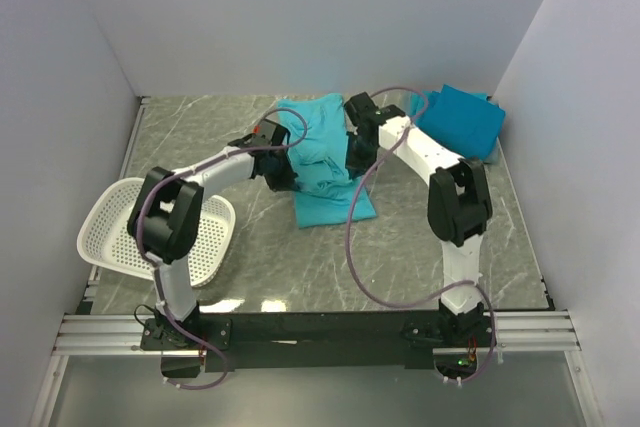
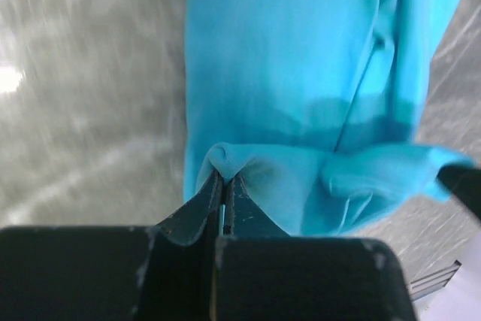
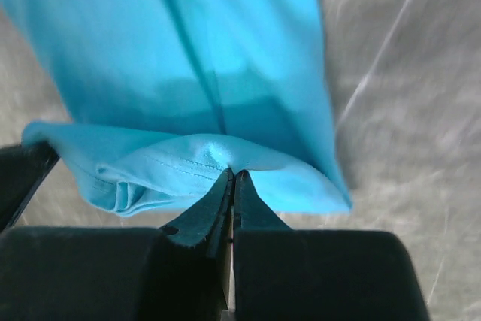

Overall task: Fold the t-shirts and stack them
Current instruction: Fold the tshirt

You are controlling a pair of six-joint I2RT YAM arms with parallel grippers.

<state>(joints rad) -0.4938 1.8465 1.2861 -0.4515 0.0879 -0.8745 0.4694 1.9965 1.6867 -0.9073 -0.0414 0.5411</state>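
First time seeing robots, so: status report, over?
Left end effector, right end effector both shut on bright teal cloth t-shirt. White perforated plastic basket apart, at left.

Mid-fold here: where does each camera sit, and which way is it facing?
Top external: above and behind the arm bases, looking down at the table; left arm, right arm, basket, teal t-shirt show.
Left wrist: on the left arm, facing along the left end effector, shut on the shirt's edge.
Right wrist: same, right end effector shut on it.
Shared: both wrist views show that one shirt.
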